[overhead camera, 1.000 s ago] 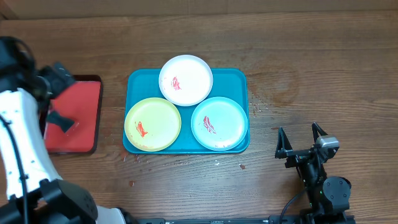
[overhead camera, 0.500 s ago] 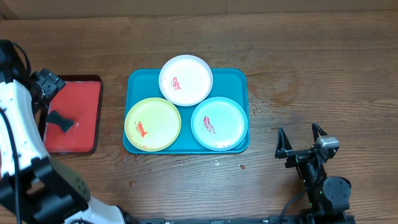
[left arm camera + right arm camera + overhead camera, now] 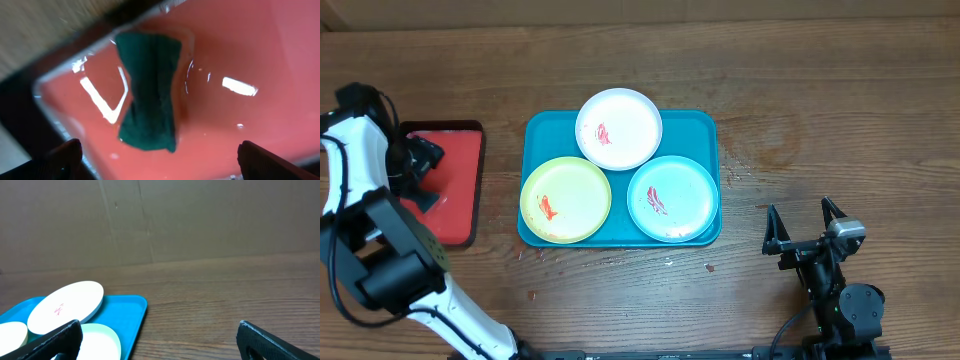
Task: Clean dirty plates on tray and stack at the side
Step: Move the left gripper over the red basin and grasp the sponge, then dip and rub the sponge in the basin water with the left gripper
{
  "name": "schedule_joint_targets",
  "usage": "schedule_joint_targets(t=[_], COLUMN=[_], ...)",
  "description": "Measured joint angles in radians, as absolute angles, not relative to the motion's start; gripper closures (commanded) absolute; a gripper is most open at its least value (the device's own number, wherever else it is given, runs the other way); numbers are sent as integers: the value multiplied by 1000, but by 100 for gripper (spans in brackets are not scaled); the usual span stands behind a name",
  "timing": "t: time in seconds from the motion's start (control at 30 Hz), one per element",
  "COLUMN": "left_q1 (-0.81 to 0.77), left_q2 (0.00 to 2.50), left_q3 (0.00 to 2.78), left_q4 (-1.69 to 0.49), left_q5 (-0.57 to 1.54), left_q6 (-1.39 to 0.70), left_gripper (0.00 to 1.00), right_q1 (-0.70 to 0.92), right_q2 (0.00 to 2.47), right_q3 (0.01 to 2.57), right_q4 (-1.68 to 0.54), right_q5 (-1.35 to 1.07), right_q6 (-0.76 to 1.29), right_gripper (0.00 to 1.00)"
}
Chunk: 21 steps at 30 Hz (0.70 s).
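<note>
Left claw (image 3: 167, 157) gapes wide above a sponge (image 3: 149, 90), plates (image 3: 630, 125) well to its right.

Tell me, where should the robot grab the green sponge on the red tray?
Probably at its pinched middle. The sponge lies flat in the red tray and narrows like a bow tie, so the open left gripper could come straight down, one finger each side of the waist.

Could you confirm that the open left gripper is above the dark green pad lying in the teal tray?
Not quite: the pad lies in the red tray, as the left wrist view shows; the open left gripper is above it.
</note>
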<state>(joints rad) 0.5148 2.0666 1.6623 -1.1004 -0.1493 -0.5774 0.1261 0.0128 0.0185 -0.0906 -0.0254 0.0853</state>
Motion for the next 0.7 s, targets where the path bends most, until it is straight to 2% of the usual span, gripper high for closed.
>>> schedule_joint_targets(t=[0.3, 0.47, 0.53, 0.6, 0.7], left_q1=[514, 515, 515, 515, 515], left_q2=[2200, 2203, 2204, 2205, 2207], left_q3=[1662, 1663, 1663, 1663, 1663], left_q4=[-1092, -1082, -1082, -1082, -1085], left_q5=[-110, -110, -110, -113, -117], left_q6=[-573, -537, -510, -481, -455], left_gripper=[2, 23, 36, 53, 88], right_q1=[126, 126, 126, 126, 126], right_q2=[13, 13, 13, 13, 13], right_q3=[19, 19, 19, 19, 19], right_q4=[-90, -90, -91, -90, -91], right_q5=[-26, -25, -25, -26, -25], right_q6=[85, 85, 85, 85, 85], right_gripper=[0, 0, 0, 0, 0])
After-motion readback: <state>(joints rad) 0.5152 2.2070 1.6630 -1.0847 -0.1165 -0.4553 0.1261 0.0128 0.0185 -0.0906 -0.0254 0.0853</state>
